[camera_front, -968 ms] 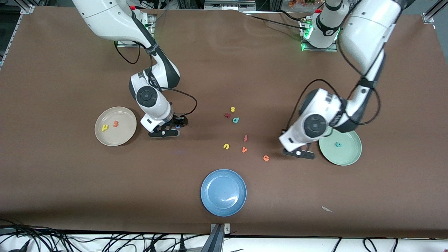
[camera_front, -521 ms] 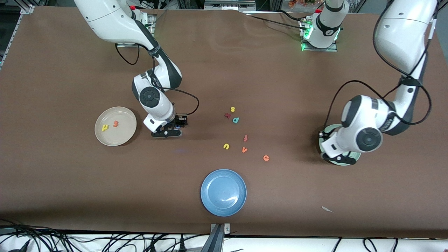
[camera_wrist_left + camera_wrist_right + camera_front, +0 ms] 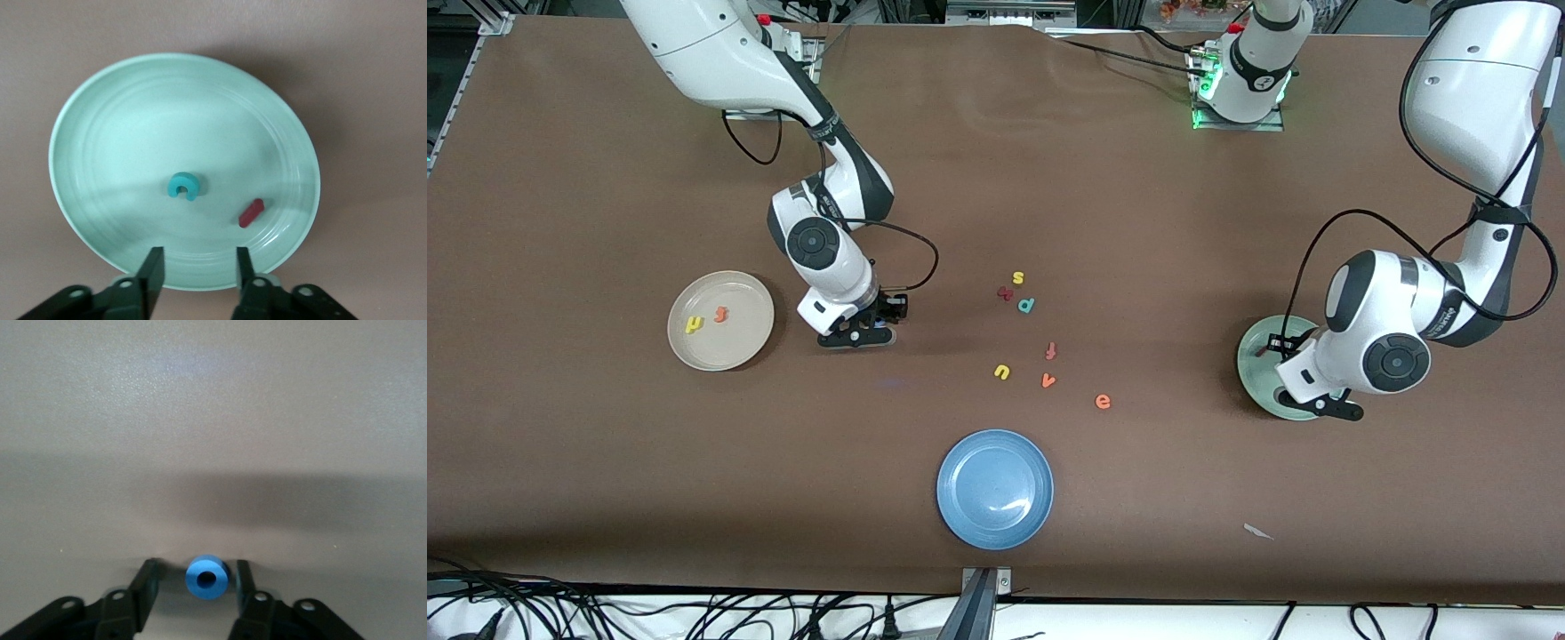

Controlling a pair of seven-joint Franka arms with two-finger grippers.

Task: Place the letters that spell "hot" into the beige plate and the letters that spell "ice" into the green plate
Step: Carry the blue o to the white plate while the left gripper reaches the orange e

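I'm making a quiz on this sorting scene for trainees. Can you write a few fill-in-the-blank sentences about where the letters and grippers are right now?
1. The teal c and the dark red i lie in the ____ plate.
2. The blue o sits between the fingers of the ____ gripper.
3. The yellow h and the orange t lie in the ____ plate.
4. The left gripper hangs over the green plate with its fingers ____.

Missing words: green; right; beige; open
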